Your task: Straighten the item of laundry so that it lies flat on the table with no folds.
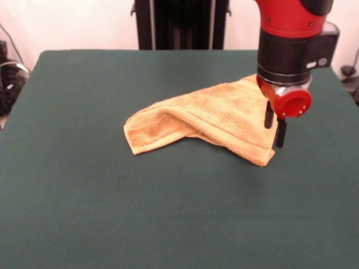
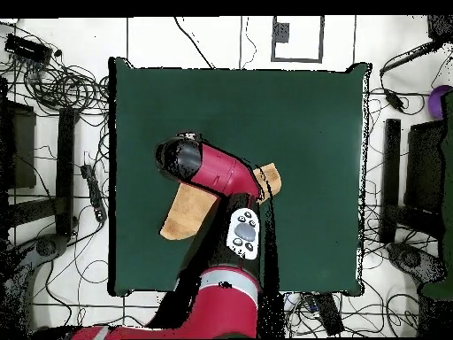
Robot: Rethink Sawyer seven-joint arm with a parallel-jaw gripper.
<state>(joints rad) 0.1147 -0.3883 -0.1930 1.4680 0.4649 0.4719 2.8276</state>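
While my arm hangs over the right of the green tabletop [image 1: 84, 196], towel [image 1: 213, 115] lying folded and rumpled mid-table, fingers [image 1: 281, 133] parted just beside its right corner, gripping nothing I can see

towel [image 1: 213, 115]: nubby terry cloth | table [image 1: 112, 196]: matt felt-like cloth | arm [image 1: 291, 22]: glossy shell

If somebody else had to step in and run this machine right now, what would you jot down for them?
Gripper: fingers pointing down at the towel's edge on the picture's right in the front view; open; whether it touches the cloth cannot be told.
Towel: near the middle of the green table, folded over itself into a rough wedge, with a raised fold.
Done: nothing visibly flattened.
Left: open the folds and spread the towel flat.
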